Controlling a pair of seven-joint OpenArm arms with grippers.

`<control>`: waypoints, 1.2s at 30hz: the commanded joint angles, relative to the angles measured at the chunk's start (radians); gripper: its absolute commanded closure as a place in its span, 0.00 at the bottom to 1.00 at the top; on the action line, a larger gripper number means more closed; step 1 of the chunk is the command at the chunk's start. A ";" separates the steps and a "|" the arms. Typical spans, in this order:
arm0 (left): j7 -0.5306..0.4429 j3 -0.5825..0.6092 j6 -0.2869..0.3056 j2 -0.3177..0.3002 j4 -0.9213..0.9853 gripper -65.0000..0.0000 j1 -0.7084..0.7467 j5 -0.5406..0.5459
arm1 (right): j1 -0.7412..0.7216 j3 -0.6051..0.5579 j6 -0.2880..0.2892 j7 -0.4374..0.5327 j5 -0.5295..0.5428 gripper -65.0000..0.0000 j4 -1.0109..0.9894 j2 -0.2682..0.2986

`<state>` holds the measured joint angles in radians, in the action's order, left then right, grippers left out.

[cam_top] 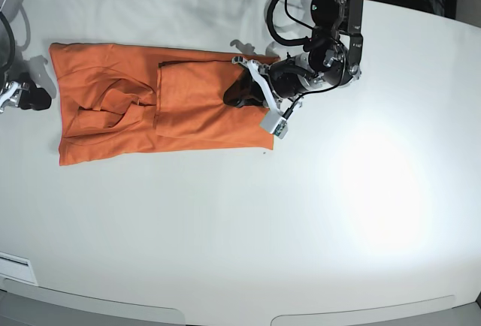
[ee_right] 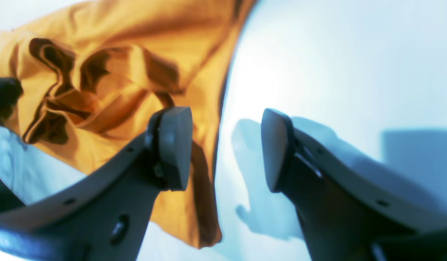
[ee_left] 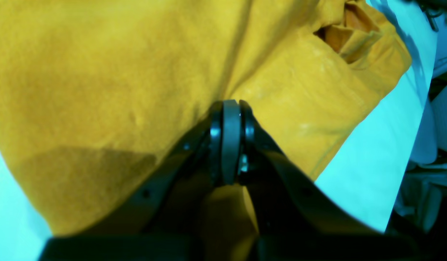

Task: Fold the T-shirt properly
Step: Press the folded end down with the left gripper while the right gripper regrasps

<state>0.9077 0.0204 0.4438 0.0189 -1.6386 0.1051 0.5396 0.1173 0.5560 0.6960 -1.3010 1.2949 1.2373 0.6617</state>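
Right gripper (ee_right: 226, 148) hanging just above white table (ee_right: 336, 65), jaws standing wide apart, gripping nothing; T-shirt (ee_right: 111, 72) edge lying behind one finger, crumpled sleeve folds showing beyond. Left gripper (ee_left: 230, 108) held above orange fabric, jaws closed together; whether any cloth is pinched between them cannot be told. T-shirt (cam_top: 150, 101) lying flat along table's far left part in base view, partly folded, left arm (cam_top: 316, 63) reaching over its right end.
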 commanded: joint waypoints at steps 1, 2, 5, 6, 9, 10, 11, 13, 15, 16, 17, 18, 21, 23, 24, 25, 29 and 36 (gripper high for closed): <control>0.016 -0.002 -0.019 -0.002 -0.009 1.00 -0.006 -0.026 | -0.009 0.010 0.002 0.006 0.040 0.49 -0.010 0.024; 0.016 -0.002 -0.019 -0.002 -0.009 1.00 -0.006 -0.026 | -0.010 0.010 0.002 -0.006 0.046 0.49 -0.033 0.016; 0.016 -0.002 -0.019 -0.002 -0.009 1.00 -0.006 -0.010 | -0.010 0.009 0.002 -0.016 0.071 0.49 -0.098 -0.014; 0.017 -0.002 -0.019 -0.002 -0.009 1.00 -0.006 -0.006 | -0.010 0.007 0.002 -0.021 0.074 0.49 -0.113 -0.026; 0.016 -0.002 -0.019 -0.002 -0.009 1.00 -0.006 -0.003 | -0.013 0.007 0.002 -0.032 0.072 0.49 -0.122 -0.068; 0.016 -0.002 -0.019 -0.002 -0.009 1.00 -0.006 -0.003 | -0.013 0.007 0.002 -0.032 0.068 0.49 -0.122 -0.080; 0.017 -0.002 -0.019 -0.002 -0.009 1.00 -0.006 -0.003 | -0.014 0.007 0.002 -0.032 0.063 0.49 -0.122 -0.090; 0.017 -0.002 -0.019 -0.002 -0.009 1.00 -0.006 -0.003 | -0.015 0.006 0.002 -0.042 0.063 0.49 -0.122 -0.109; 0.017 -0.002 -0.019 -0.002 -0.009 1.00 -0.006 -0.003 | -0.015 0.006 0.002 -0.056 0.063 0.49 -0.122 -0.128; 0.017 -0.002 -0.019 -0.002 -0.009 1.00 -0.006 -0.003 | -0.015 0.006 0.002 -0.062 0.063 0.49 -0.122 -0.137; 0.017 -0.002 -0.019 -0.002 -0.009 1.00 -0.006 -0.003 | -0.015 0.006 0.002 -0.069 0.063 0.49 -0.122 -0.146; 0.017 -0.002 -0.019 -0.002 -0.009 1.00 -0.006 -0.003 | -0.015 0.006 0.002 -0.074 0.064 0.49 -0.121 -0.155; 0.017 -0.002 -0.019 -0.002 -0.009 1.00 -0.006 0.007 | -0.015 0.006 0.002 -0.073 0.063 0.49 -0.120 -0.174; 0.017 -0.002 -0.018 -0.002 -0.009 1.00 -0.006 0.020 | -0.015 0.006 0.002 -0.073 0.063 0.49 -0.120 -0.182; 0.017 -0.002 -0.018 -0.002 -0.009 1.00 -0.006 0.019 | -0.015 0.006 0.002 -0.073 0.063 0.49 -0.120 -0.185; 0.017 -0.002 -0.018 -0.002 -0.009 1.00 -0.006 0.019 | -0.015 0.005 0.002 -0.073 0.063 0.49 -0.120 -0.185; 0.017 -0.002 -0.018 -0.002 -0.009 1.00 -0.006 0.019 | -0.016 -0.014 0.002 -0.072 0.067 0.49 -0.120 -0.188; 0.017 -0.002 -0.018 -0.002 -0.009 1.00 -0.006 0.019 | -0.031 -0.096 0.002 -0.039 0.062 0.49 -0.120 -0.196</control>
<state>0.9157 0.0200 0.4294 0.0181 -1.6382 0.1055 0.5686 0.0795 0.4709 0.7227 -1.2934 1.4059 1.1210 0.4671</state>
